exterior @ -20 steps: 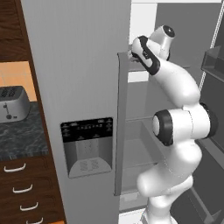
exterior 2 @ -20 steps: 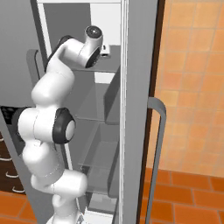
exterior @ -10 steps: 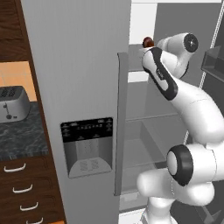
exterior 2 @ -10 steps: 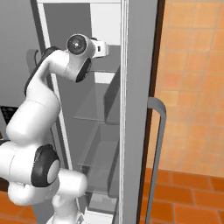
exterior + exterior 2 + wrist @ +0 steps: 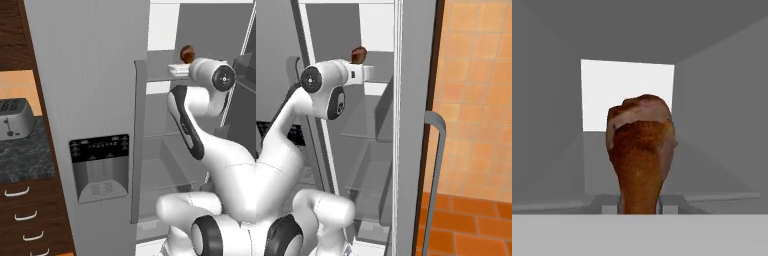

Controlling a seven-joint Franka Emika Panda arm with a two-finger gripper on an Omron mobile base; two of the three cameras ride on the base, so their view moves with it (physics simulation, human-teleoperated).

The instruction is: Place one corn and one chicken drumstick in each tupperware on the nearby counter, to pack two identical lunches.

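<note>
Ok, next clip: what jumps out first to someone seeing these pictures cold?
The chicken drumstick, glossy orange-brown, stands up big in the middle of the hand view, pinched at its narrow end by the gripper, with the fridge's grey inside behind it. In the left base view the white arm reaches up into the open fridge, the drumstick a small brown knob at its tip. Far left, a silver toaster sits on the dark counter.

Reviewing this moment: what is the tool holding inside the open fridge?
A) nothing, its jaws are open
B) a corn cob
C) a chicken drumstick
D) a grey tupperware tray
C. In the hand view the tool is shut on the chicken drumstick, its orange-brown meaty end standing up in front of the fridge's white back wall.
</note>
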